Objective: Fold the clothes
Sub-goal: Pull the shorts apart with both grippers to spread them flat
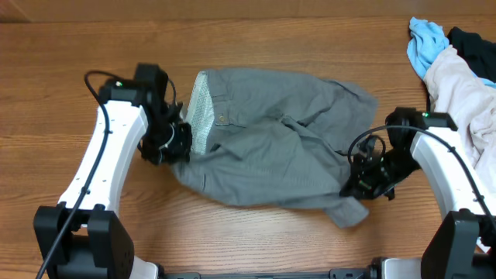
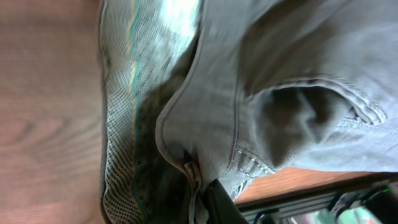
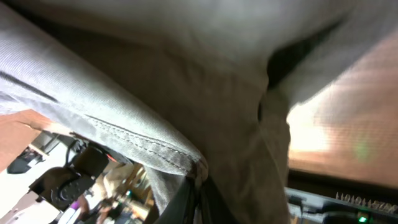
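Tabletop point(image 1: 256, 46) of brown wood fills the overhead view, and the gray shorts point(image 1: 271, 155) lie crumpled in its middle, spread between the two arms, with the waistband end to the left and a leg end trailing to the near right. The white left arm point(image 1: 108, 155) reaches in from the near left and the right arm point(image 1: 449, 170) from the near right. A whitish-pink garment point(image 1: 465, 85) is heaped at the far right edge, well apart from the shorts, with a light-blue cloth point(image 1: 426, 43) and a bit of black cloth point(image 1: 473, 43) beside it. The pale speckled waistband lining point(image 1: 201, 116) is turned outward at the shorts' left end. The left gripper point(image 1: 172, 141) sits at that edge, nearly closed, with a fold of the shorts pinched up at its tip. The right gripper point(image 1: 364, 180) is fully closed on a stitched hem of the shorts at their near right end.
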### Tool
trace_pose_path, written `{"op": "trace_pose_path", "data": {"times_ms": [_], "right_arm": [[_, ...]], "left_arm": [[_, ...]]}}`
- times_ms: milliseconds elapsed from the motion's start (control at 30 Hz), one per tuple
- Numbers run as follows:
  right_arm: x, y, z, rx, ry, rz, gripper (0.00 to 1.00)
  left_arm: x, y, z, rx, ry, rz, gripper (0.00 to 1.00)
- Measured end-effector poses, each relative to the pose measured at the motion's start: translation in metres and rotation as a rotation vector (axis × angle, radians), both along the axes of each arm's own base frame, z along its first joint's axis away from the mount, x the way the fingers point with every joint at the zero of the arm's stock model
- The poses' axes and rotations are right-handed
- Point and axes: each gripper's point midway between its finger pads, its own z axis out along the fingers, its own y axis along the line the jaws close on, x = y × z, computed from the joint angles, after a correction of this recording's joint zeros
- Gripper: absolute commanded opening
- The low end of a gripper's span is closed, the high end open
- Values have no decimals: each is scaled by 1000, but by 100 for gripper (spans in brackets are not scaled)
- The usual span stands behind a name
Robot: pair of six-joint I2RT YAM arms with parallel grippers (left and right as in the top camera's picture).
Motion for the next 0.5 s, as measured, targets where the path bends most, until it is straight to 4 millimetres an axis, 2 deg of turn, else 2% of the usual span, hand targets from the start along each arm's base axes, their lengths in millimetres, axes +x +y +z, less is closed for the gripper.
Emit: {"op": "trace_pose_path", "data": {"times_ms": [133, 167, 200, 233, 267, 400, 500], "right_arm": [[-17, 3, -8, 15, 63, -9, 4], [-19, 4, -9, 20, 72, -11, 7], [-21, 5, -10, 24, 80, -15, 15], [-22, 6, -10, 27, 87, -22, 33], [-22, 6, -10, 28, 89, -24, 43], [-22, 7, -9, 37, 89, -26, 54], [-25, 9, -7, 49, 103, -28, 59]], "left_arm": [[-14, 6, -13, 30, 52, -3, 25], [-18, 8, -15, 42, 67, -3, 29], [-20, 9, -16, 49, 75, -5, 37], [-24, 11, -16, 59, 88, -8, 42], [-27, 12, -16, 68, 101, -8, 45], [-34, 16, -15, 86, 129, -10, 53], [-35, 16, -14, 89, 136, -11, 54]]}}
